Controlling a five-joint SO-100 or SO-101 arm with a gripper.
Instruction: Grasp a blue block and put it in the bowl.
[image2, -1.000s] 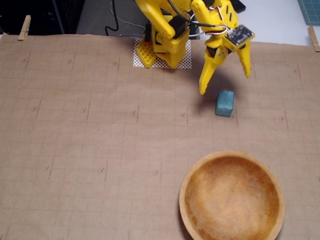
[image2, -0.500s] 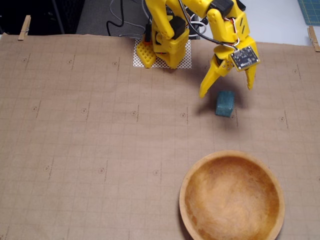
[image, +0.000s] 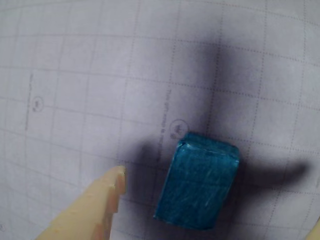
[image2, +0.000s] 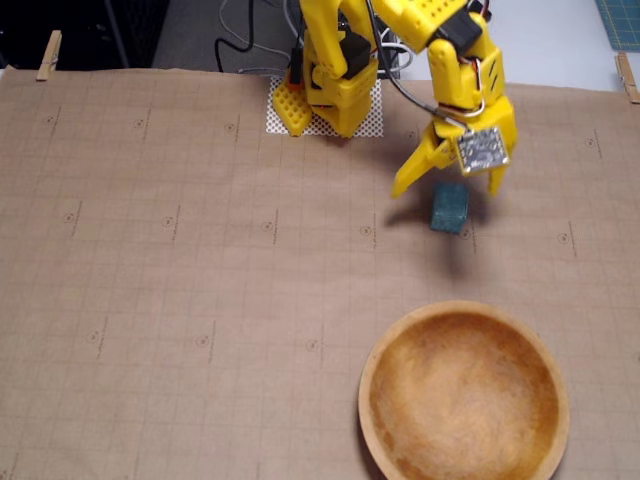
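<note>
The blue block (image: 197, 182) is a small teal-blue block lying on the gridded paper; in the fixed view it (image2: 449, 208) sits right of centre, beyond the bowl. My yellow gripper (image2: 448, 188) is open and hangs just over the block, with one finger on each side and not touching it. In the wrist view the gripper (image: 218, 200) shows one fingertip (image: 107, 192) to the left of the block and only a sliver of the other at the bottom right corner. The wooden bowl (image2: 463, 315) stands empty at the front right, well apart from the block.
The arm's yellow base (image2: 335, 85) stands at the back centre on a white mesh pad. Brown gridded paper (image2: 180, 280) covers the table, held by clothespins at the back corners. Cables run behind the base.
</note>
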